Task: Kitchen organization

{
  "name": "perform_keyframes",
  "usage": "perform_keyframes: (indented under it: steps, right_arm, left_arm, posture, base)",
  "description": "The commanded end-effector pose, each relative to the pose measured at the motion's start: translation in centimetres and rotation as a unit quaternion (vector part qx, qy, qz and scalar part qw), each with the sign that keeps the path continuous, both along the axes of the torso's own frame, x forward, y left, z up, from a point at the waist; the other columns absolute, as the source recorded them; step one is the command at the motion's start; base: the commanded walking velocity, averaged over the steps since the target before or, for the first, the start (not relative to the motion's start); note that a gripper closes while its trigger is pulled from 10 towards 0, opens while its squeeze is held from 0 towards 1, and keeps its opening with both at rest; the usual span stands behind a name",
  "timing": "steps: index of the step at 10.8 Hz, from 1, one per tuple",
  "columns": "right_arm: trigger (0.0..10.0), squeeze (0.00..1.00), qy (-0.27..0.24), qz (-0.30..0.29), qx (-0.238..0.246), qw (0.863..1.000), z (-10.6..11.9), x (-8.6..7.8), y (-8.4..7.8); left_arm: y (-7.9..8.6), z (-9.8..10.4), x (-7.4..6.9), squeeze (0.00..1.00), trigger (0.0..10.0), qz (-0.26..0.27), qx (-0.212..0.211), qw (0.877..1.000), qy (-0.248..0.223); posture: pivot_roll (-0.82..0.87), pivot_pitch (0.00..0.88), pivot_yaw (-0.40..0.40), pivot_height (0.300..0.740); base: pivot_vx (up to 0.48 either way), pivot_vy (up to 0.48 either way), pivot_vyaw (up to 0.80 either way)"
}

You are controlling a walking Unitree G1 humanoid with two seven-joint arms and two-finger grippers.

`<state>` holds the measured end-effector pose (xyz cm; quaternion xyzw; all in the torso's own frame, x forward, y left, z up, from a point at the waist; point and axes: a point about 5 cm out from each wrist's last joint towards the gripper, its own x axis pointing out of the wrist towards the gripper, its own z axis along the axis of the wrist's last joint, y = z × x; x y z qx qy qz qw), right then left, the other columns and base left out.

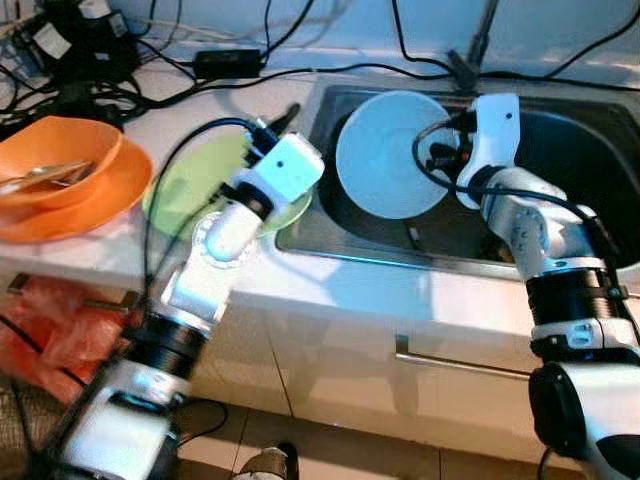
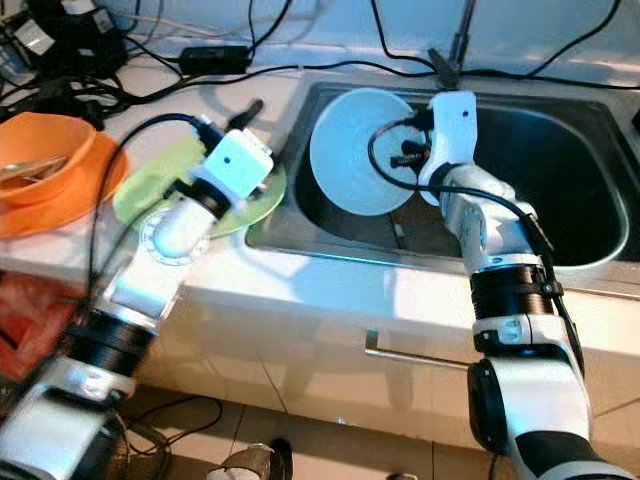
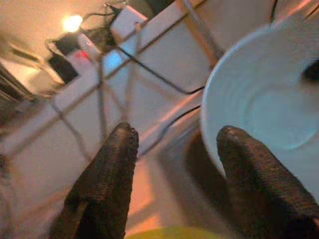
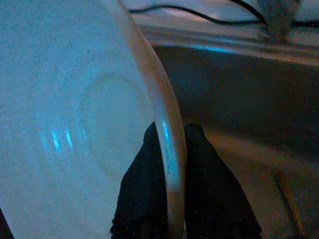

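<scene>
The right gripper [image 4: 167, 149] reaches over the sink [image 1: 560, 130], fingers pinching the rim of a white plate [image 1: 385, 150] held upright. The left gripper [image 3: 174, 149], jaws wide, hovers over a green plate [image 1: 190, 180].

Orange bowl [image 1: 60, 160] cut by the picture's edge, sink [image 1: 600, 150] partly behind the right arm

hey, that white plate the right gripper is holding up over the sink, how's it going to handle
The white plate looks rigid and glazed, so probably slippery. The right gripper pinches just its rim, on edge, so it may pivot or slip. It looks ceramic; a drop into the sink could chip it.
</scene>
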<state>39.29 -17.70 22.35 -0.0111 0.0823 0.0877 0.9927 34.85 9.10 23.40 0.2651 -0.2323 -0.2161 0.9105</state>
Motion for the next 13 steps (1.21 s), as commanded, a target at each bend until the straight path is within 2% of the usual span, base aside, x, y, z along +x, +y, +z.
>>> perform_keyframes:
  steps: [1,2,3,4,5,6,7,8,11,12,13]
  right_arm:
    - [0.0,0.0,-0.028,-0.014,-0.007,0.999,1.2,0.5,-0.7]
    - [0.0,0.0,-0.029,-0.026,-0.011,0.999,0.8,0.8,-1.3]
    - [0.0,0.0,-0.025,-0.036,-0.029,0.999,-0.1,1.0,-1.8]
    - [0.0,0.0,-0.013,-0.042,-0.037,0.998,-1.0,1.0,-2.1]
    - [0.0,0.0,0.002,-0.04,-0.068,0.997,-2.5,0.9,-2.5]
    - [0.0,0.0,0.02,-0.034,-0.098,0.994,-4.5,0.5,-2.9]
    - [0.0,0.0,0.026,-0.029,-0.121,0.992,-5.5,0.3,-3.2]
    - [0.0,0.0,0.041,-0.033,-0.142,0.988,-6.9,-0.1,-3.8]
    - [0.0,0.0,0.042,-0.049,-0.151,0.986,-7.4,-0.3,-4.9]
    - [0.0,0.0,0.047,-0.043,-0.176,0.982,-7.8,-0.5,-5.1]
    - [0.0,0.0,0.05,-0.041,-0.185,0.981,-8.0,-0.6,-5.2]
  left_arm:
    - [0.6,1.0,-0.3,1.0,10.0,-0.006,-0.031,0.999,0.013]
    - [0.7,1.1,-0.7,1.0,10.0,-0.016,-0.061,0.997,0.047]
    - [0.6,0.5,-1.2,1.0,10.0,-0.043,-0.111,0.986,0.117]
    - [0.7,0.0,-1.5,1.0,10.0,-0.054,-0.145,0.976,0.157]
    - [1.0,-0.8,-1.7,1.0,10.0,-0.063,-0.155,0.966,0.197]
    - [1.5,-1.8,-2.1,1.0,10.0,-0.075,-0.154,0.955,0.241]
    - [1.9,-2.5,-2.5,1.0,10.0,-0.077,-0.148,0.948,0.269]
    - [2.0,-3.5,-2.7,1.0,10.0,-0.076,-0.139,0.943,0.292]
    - [1.2,-4.2,-2.5,1.0,10.0,-0.083,-0.151,0.928,0.329]
    - [1.2,-3.8,-2.1,1.0,10.0,-0.077,-0.174,0.929,0.318]
    - [1.4,-3.7,-1.9,1.0,10.0,-0.071,-0.176,0.93,0.316]
  posture:
    - [0.07,0.144,0.073,0.74]
    - [0.09,0.15,0.077,0.74]
    - [0.11,0.153,0.081,0.74]
    - [0.12,0.156,0.086,0.74]
    - [0.14,0.158,0.095,0.74]
    - [0.15,0.154,0.088,0.74]
    - [0.15,0.141,0.085,0.74]
    - [0.14,0.114,0.084,0.74]
    - [0.12,0.086,0.056,0.74]
    - [0.12,0.085,0.046,0.74]
    - [0.12,0.082,0.044,0.74]
  base:
    - [0.0,0.0,0.0]
    - [0.0,0.0,0.0]
    - [0.0,0.0,0.0]
    - [0.0,0.0,0.0]
    - [0.0,0.0,0.0]
    - [0.0,0.0,0.0]
    - [0.0,0.0,0.0]
    - [0.0,0.0,0.0]
    - [0.0,0.0,0.0]
    - [0.0,0.0,0.0]
    - [0.0,0.0,0.0]
